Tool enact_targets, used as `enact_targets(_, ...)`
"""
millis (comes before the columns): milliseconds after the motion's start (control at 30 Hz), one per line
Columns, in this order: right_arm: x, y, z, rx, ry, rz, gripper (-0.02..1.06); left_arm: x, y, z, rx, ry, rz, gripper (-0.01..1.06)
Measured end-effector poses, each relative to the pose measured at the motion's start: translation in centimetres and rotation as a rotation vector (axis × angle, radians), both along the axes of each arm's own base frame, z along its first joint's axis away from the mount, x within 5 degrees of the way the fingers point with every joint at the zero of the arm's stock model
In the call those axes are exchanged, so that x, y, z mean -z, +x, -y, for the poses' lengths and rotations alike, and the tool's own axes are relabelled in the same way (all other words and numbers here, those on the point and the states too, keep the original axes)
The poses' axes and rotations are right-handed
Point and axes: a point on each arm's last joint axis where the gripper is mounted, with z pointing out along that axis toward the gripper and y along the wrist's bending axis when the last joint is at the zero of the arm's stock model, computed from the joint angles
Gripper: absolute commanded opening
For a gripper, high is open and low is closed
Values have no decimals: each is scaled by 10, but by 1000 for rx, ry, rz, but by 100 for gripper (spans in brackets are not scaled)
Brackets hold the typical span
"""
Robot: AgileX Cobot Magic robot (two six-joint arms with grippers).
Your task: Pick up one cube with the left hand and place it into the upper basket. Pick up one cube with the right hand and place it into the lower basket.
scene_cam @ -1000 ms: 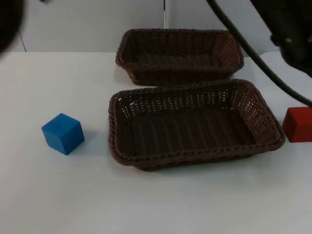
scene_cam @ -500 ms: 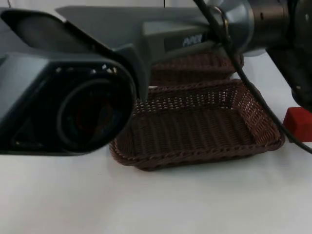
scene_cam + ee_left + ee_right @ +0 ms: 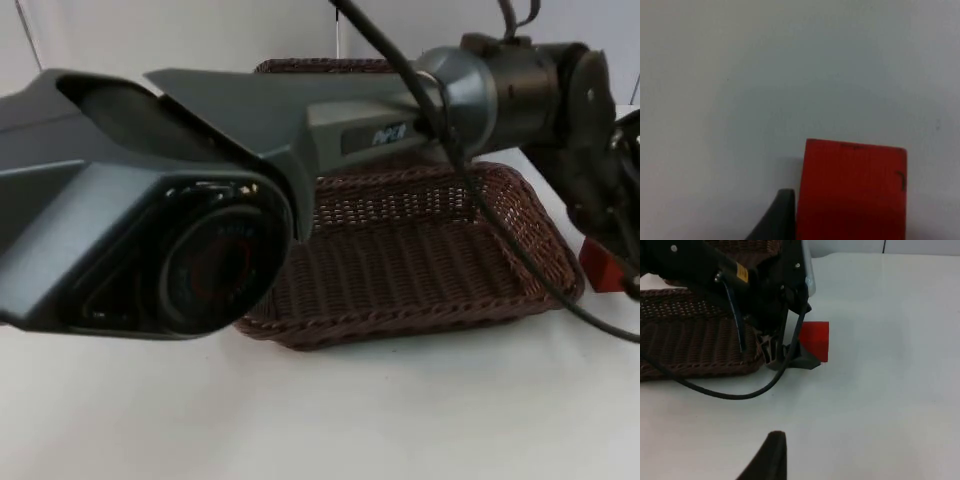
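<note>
Reaching to the frame's right edge, the left pincer [image 3: 790,357] is at the red cube [image 3: 816,340] on the bench [image 3: 890,390] beside the lower basket [image 3: 520,200]. The right pincer [image 3: 771,460] waits above the bench. The right one is empty, though I cannot tell whether it is open, and I cannot tell the left one's grip; both placements seem left.

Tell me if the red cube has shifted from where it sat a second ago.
No. In the top view the red cube sits at the same spot beside the lower basket, right of its right rim. The left gripper is at it now.
</note>
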Motion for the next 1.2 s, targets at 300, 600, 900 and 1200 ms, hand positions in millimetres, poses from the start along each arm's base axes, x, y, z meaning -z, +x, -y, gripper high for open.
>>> enact_targets(300, 0, 0, 0, 0, 0, 0, 105, 1, 6, 2, -25, -41, 53, 98)
enact_targets(600, 0, 0, 0, 1, 3, 0, 105, 19, 6, 1, -23, -21, 44, 98)
enact_targets(900, 0, 0, 0, 1, 3, 0, 105, 31, 6, 1, -20, -6, 34, 98)
enact_targets(1200, 0, 0, 0, 1, 3, 0, 105, 37, 6, 0, -19, 2, 29, 98)
